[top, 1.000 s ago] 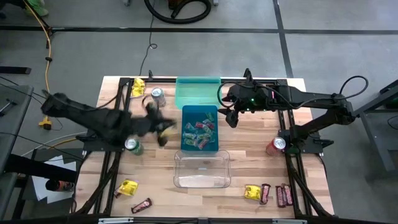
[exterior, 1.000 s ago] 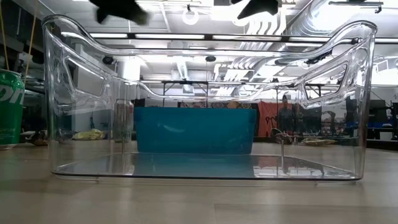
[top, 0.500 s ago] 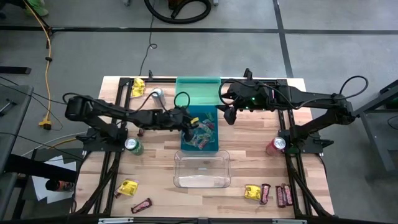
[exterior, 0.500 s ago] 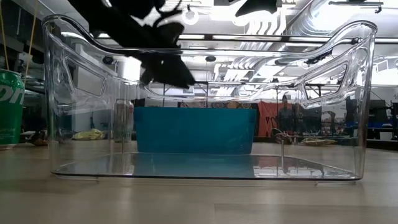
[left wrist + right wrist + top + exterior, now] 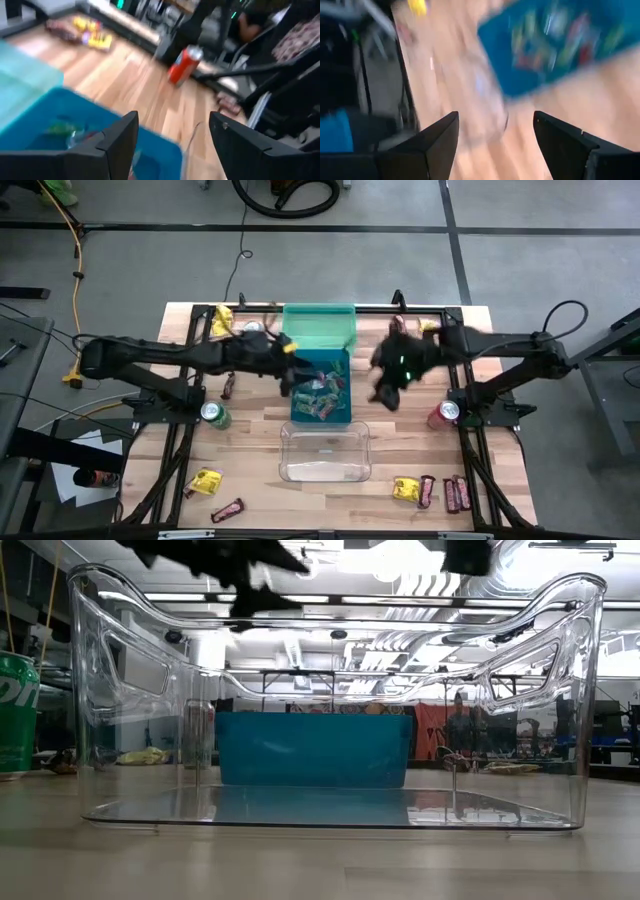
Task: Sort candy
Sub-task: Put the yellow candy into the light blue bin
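L gripper (image 5: 286,372) hangs over the left edge of the blue bin (image 5: 321,416), fingers (image 5: 117,145) spread w/ nothing between. R gripper (image 5: 385,393) is above the bare worktop (image 5: 400,440) just right of this bin, fingers (image 5: 435,145) also spread, empty. Mixed candy (image 5: 322,392) lies in the blue bin; yellow packets (image 5: 206,481) and brown bars (image 5: 455,493) lie near the front corners.
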Tool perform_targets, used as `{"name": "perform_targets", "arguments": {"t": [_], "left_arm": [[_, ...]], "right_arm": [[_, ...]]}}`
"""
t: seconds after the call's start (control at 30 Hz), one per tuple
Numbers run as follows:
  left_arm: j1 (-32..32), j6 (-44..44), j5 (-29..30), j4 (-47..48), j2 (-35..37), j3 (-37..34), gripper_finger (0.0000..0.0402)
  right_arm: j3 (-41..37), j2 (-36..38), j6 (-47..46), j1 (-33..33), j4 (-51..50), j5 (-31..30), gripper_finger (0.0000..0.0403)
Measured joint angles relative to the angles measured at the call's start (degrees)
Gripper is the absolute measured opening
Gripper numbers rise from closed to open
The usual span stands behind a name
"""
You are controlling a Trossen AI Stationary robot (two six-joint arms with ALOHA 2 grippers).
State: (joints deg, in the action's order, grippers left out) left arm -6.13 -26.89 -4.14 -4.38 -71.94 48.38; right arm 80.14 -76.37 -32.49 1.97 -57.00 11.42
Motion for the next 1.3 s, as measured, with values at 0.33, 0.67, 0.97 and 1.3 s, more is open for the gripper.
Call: {"name": "perform_targets", "arguments": {"t": [0.33,0.67,0.97,1.3], "left_arm": [[0.0,1.5,3.3,0.3,8.5,0.0,0.023],[0.0,2.0,3.9,1.0,7.5,0.0,0.023],[0.0,2.0,6.2,1.8,7.3,0.0,0.023],[0.0,1.8,6.3,2.1,7.3,0.0,0.023]], "right_arm": [[-20.3,-0.2,-31.9,25.3,9.6,0.8,0.0252],[-28.8,-5.8,-58.9,38.5,20.7,-0.3,0.0252],[-24.7,-18.9,-58.7,38.6,18.6,0.7,0.0252],[-24.1,-24.4,-55.2,38.6,19.9,1.3,0.0224]]}}
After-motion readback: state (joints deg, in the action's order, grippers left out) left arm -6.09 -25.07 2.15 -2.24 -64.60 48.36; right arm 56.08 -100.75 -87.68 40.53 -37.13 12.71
